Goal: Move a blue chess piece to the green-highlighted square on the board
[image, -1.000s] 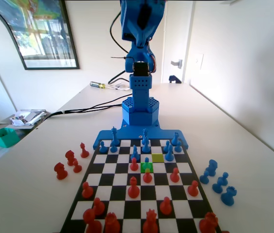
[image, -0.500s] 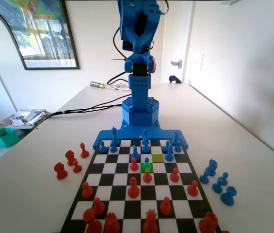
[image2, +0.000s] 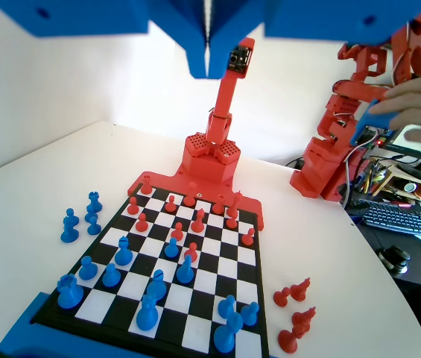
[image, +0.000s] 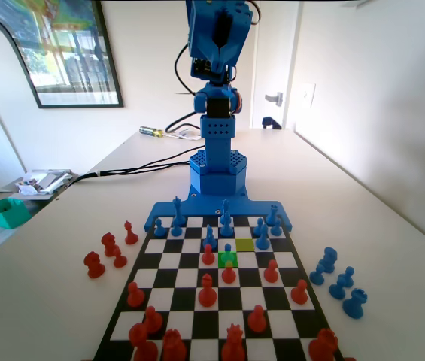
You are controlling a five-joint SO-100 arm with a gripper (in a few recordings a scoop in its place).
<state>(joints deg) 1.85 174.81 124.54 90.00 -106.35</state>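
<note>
The small blue pawn (image: pixel 228 253) stands upright on the green-highlighted square (image: pixel 227 260) of the board (image: pixel 197 325), with no gripper touching it. A yellowish-green square (image: pixel 244 244) lies just behind and to the right. A red pawn (image: pixel 208 256) stands on its left and another (image: pixel 229 273) in front. My gripper (image: pixel 214 66) is lifted high over the arm's base, far from the pieces. In the wrist view the gripper (image2: pixel 208 66) hangs at the top with its jaws pressed together and nothing between them. The pawn (image2: pixel 171 248) sits mid-board far below.
Taller blue pieces (image: pixel 226 222) fill the rows near the arm's base. Several blue pieces (image: pixel 338 283) stand off the board at the right, several red ones (image: pixel 107 252) at the left. A green bin (image: pixel 6 213) stands beyond the table's left edge, and cables (image: pixel 133 168) lie on the table's left.
The arm's upper part has shifted slightly, turning the shut gripper a little in place. The blue pawn and every other piece have stayed put.
</note>
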